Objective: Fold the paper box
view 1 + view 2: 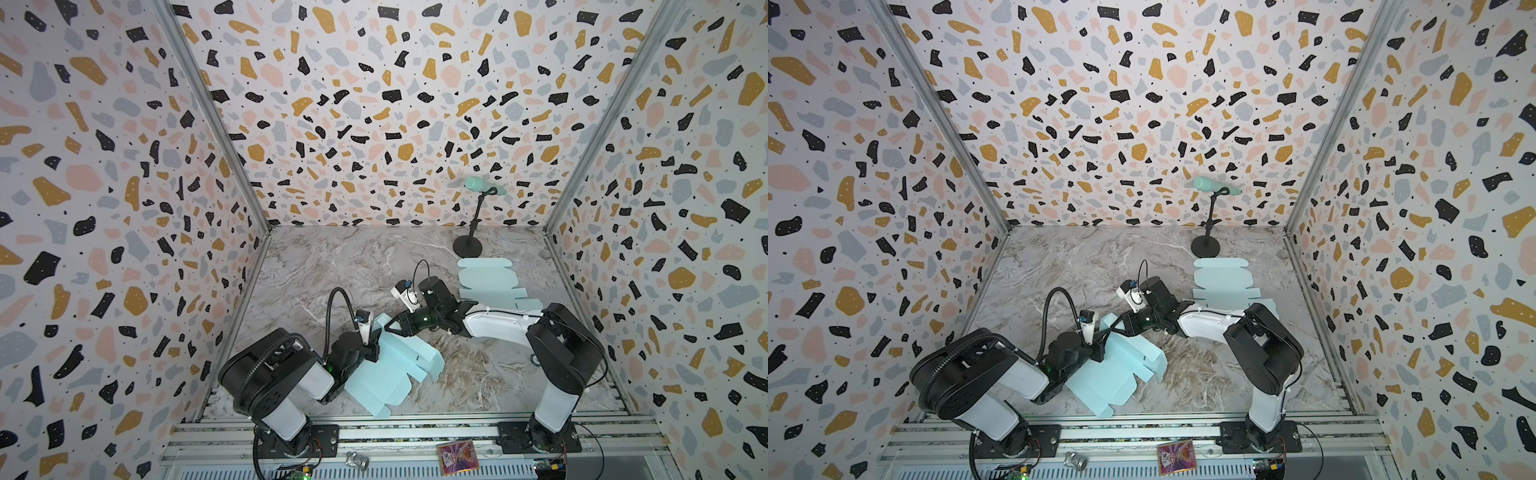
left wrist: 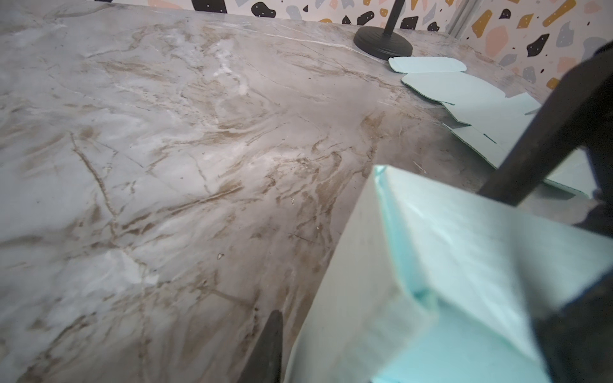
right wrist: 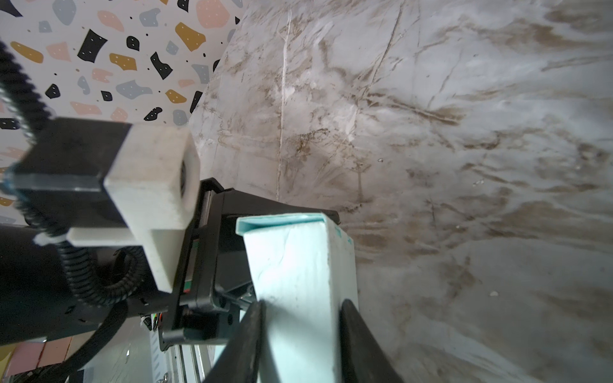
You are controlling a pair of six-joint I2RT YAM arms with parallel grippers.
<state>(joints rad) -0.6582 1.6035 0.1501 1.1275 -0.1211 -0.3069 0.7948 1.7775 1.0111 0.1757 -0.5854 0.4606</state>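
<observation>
Lying at the front left of the table [image 1: 332,266], the paper box [image 1: 386,365] is half folded, with one wall raised at its far end. The right gripper [image 3: 302,305] reaches across the middle and pinches that doubled-over wall, its fingers [image 3: 247,335] pressed on either side. The left gripper [image 1: 374,351] sits at the box's left edge, just beside the same wall. Paper lies between its fingers, but I cannot tell whether they grip it. Well apart, at the back right, flat box sheets [image 1: 490,282] lie stacked just beside a black stand [image 1: 467,247].
</observation>
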